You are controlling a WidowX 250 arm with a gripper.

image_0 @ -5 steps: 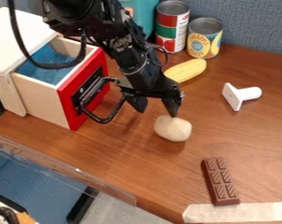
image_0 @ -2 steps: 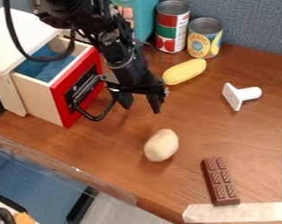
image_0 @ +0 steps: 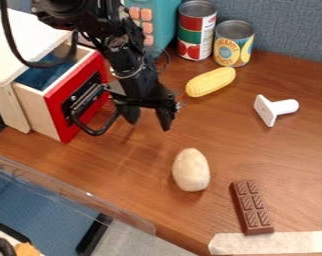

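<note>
Jaws apart and empty, the black two-finger gripper (image_0: 149, 124) hangs by the red-fronted wooden drawer (image_0: 57, 114), so the brown wooden desk (image_0: 133, 172) (alone) supports the cream ovoid (image_0: 191, 170).

Brown wood-grain tabletop (image_0: 137, 172) here, wooden box with red-fronted drawer (image_0: 38, 112) standing at left, drawer partly out. Two cans (image_0: 198, 37) side by side at back, yellow corn cob (image_0: 210, 82) just in front! White T-shaped piece (image_0: 274, 108) on its side, right. Nearer, pale potato (image_0: 191, 170), then chocolate bar (image_0: 251, 207), its end by pale tape (image_0: 274, 243) along front edge.
</note>
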